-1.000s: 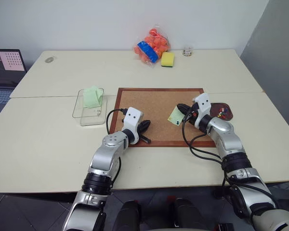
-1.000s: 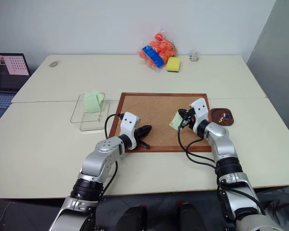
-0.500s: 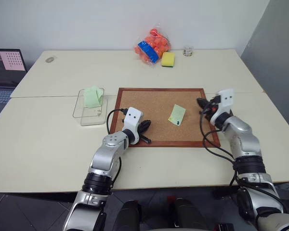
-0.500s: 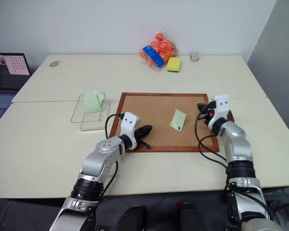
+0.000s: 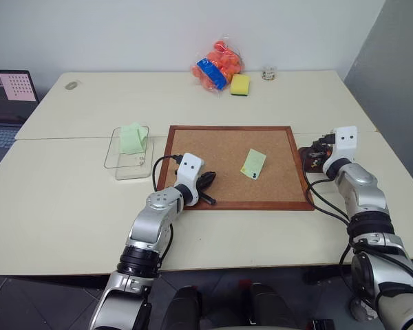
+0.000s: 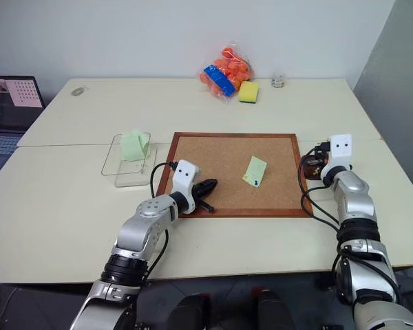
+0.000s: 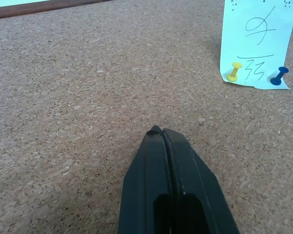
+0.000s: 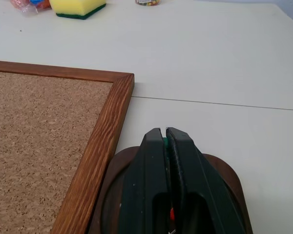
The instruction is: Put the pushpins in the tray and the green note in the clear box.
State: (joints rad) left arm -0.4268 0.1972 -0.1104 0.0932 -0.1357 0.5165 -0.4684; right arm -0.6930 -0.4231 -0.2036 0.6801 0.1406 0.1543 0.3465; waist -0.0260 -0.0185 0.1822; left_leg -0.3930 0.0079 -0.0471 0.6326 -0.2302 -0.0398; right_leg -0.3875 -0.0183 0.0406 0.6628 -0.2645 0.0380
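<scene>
My right gripper over the tray, clamped on a green pushpin for the drop.
Left gripper clenched empty on the corkboard, parked: green note there is pinned by two pushpins.

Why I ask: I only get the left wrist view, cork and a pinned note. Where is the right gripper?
Observer: The right gripper is over the tray, just right of the corkboard.
Operator: Is it carrying a pin?
Observer: It is shut on what looks like a green pushpin.
Operator: And the clear box?
Observer: The clear box sits left of the corkboard, with a folded mint-green paper in it.
</scene>
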